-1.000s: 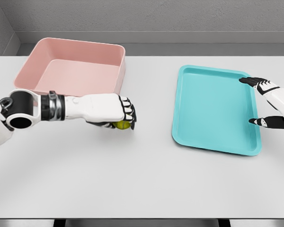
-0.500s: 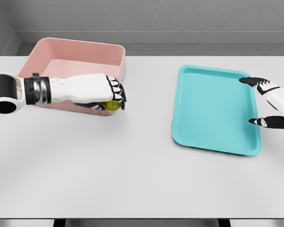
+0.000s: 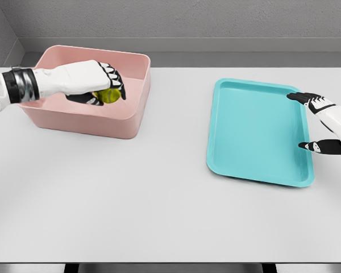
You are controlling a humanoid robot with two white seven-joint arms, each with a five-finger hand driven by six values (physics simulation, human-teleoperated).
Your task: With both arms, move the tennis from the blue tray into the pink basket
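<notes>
Head view: left hand (image 3: 96, 85) clenched around the tennis ball (image 3: 109, 95), held over the pink basket's (image 3: 85, 122) interior, ball under the fingers, so release means dropping straight down. Right hand (image 3: 324, 128) spread, holding nothing, at the blue tray's (image 3: 256, 142) right edge.

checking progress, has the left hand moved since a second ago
Yes. The left hand, gripping the tennis ball, went up-left from the table to over the pink basket.
</notes>
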